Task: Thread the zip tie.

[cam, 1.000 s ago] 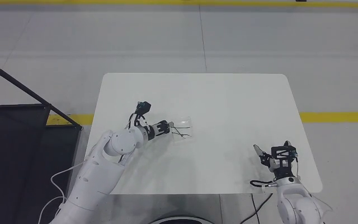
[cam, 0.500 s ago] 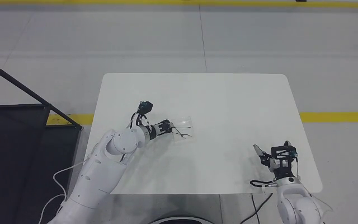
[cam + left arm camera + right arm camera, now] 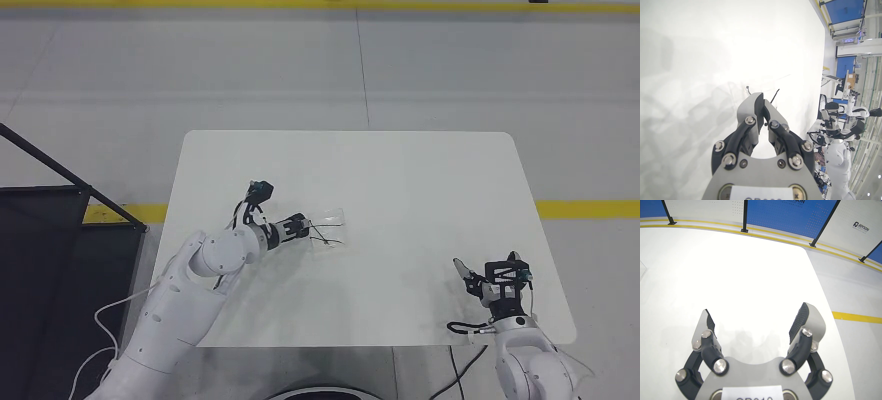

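A thin black zip tie (image 3: 325, 237) lies left of the table's middle, on a small clear plastic tray (image 3: 335, 216). My left gripper (image 3: 303, 227) is at the tray's left side and is shut on the tie. In the left wrist view the gripper (image 3: 763, 98) has its pads pressed together. The tie's tail (image 3: 775, 95) sticks out past one finger, and its head end (image 3: 748, 88) curls out past the other. My right gripper (image 3: 488, 268) rests near the table's front right corner, open with nothing between its fingers (image 3: 804, 317).
The white table (image 3: 420, 180) has bare surface between the two arms. A corner of the clear tray (image 3: 642, 270) shows far off in the right wrist view. The table's right edge and rounded front corner (image 3: 565, 325) lie close to the right gripper.
The left gripper has closed on the tie. The right arm has kept still.
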Robot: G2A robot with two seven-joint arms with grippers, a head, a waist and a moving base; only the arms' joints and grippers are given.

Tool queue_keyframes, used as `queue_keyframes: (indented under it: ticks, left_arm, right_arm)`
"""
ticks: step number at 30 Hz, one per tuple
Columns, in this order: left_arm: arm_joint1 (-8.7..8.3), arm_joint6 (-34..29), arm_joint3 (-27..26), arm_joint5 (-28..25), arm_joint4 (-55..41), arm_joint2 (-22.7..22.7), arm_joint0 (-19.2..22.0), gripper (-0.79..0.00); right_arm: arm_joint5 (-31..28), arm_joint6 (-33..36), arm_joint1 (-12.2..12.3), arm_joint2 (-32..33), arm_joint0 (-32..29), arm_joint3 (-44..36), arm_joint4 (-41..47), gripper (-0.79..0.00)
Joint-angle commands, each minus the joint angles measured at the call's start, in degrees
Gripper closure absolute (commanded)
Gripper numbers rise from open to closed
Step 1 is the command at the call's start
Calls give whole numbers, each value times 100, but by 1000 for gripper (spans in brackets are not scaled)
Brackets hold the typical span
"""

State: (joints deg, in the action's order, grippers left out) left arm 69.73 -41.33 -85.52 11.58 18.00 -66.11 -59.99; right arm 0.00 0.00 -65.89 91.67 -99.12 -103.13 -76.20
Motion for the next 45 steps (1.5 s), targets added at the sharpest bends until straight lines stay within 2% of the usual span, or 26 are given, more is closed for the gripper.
queue_keyframes:
  ticks: [1,10,16,21,24,29,39,43,45]
  left_arm:
    - [-10,-15,-64,-6,10,-28,-36,0]
    - [-108,-107,-555,-196,130,-338,-367,0]
    - [-231,-327,-1072,-719,288,-732,-772,0]
    - [-326,-558,-1417,-1450,235,-1062,-1054,0]
    - [-371,-694,-1442,-1840,255,-1183,-1136,0]
    - [-395,-745,-1449,-2052,223,-1233,-1175,0]
    - [-394,-723,-1449,-2054,214,-1227,-1186,0]
    - [-409,-687,-1412,-2522,191,-1166,-1175,0]
    - [-410,-672,-1385,-2667,203,-1101,-1104,0]
  right_arm:
    - [0,0,0,0,0,0,0,-785]
    - [0,0,0,0,0,0,0,-785]
    - [0,0,0,0,0,0,0,-785]
    - [-583,-98,10,215,-69,-58,542,-785]
    - [-977,251,19,346,-97,-257,1077,-785]
    - [-1655,1035,48,493,-157,-782,1904,-785]
    - [-1655,1035,48,493,-157,-782,1904,-785]
    - [-2099,1318,59,173,-82,-843,1812,-785]
    - [-2447,1662,49,-122,171,-695,2356,-785]
